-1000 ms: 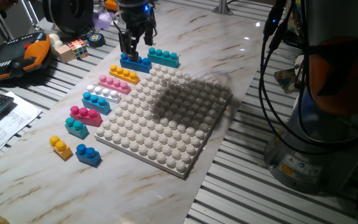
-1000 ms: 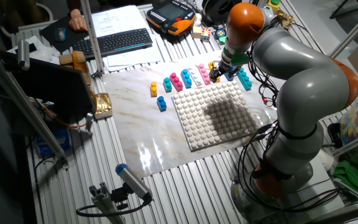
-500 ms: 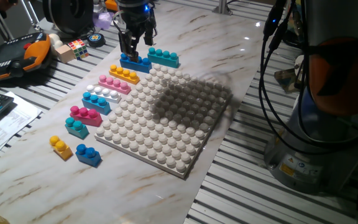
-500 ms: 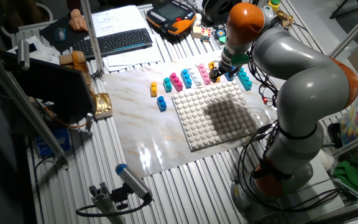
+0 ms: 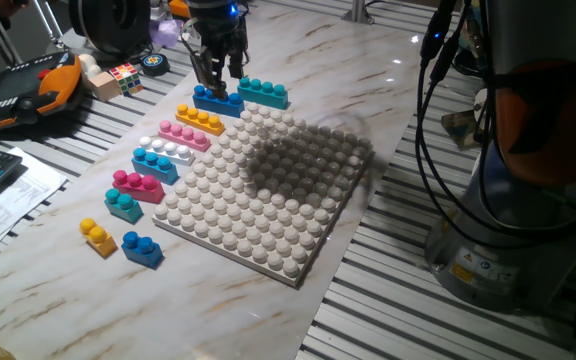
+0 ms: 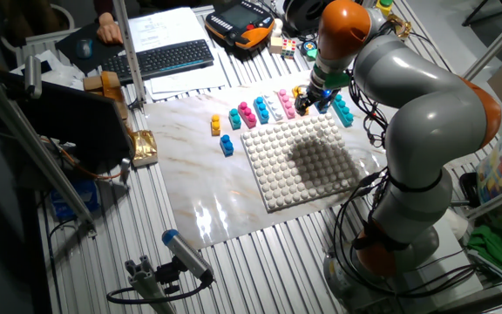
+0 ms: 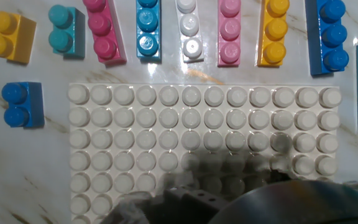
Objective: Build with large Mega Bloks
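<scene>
1. Gripper (image 5: pixel 218 72) above the baseplate, away from the long blue brick (image 5: pixel 218 99) at the far end of the row; fingers clear of it, can't tell how wide the gap is.
2. Teal brick (image 5: pixel 263 93) just beside the blue one, off the baseplate (image 5: pixel 268 190) corner.
3. Along the baseplate's left edge: yellow brick (image 5: pixel 199 120), pink brick (image 5: pixel 184 134), white brick (image 5: pixel 166 150), light-blue brick (image 5: pixel 155 163), magenta brick (image 5: pixel 137 185), short teal brick (image 5: pixel 123 204).
4. Apart at the near end: short yellow brick (image 5: pixel 97 237) and short blue brick (image 5: pixel 142 248), side by side.
5. Baseplate carries no bricks.
6. Puzzle cube (image 5: pixel 123 77) off the marble slab, back left.
</scene>
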Robot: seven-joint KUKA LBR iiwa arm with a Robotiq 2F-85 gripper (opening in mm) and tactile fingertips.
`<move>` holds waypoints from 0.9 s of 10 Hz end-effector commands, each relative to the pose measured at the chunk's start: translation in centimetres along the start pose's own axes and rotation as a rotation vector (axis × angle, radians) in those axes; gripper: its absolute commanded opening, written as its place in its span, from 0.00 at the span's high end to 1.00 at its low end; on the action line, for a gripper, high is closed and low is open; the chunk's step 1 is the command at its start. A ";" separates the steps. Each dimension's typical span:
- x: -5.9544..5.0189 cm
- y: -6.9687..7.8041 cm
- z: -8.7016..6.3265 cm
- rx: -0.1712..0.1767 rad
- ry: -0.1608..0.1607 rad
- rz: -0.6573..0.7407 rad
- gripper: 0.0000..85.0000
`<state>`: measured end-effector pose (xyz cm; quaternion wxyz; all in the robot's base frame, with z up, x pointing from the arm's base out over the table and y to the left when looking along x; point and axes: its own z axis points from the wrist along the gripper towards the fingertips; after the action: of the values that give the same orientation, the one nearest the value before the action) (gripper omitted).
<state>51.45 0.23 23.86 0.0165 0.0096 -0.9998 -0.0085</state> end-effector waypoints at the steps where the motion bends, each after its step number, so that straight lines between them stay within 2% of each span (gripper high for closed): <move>1: 0.0 0.0 0.0 0.000 0.000 0.000 0.99; 9: 0.0 0.3 0.2 0.009 -0.024 0.009 0.99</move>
<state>51.46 0.54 23.62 0.0045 0.0046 -1.0000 -0.0034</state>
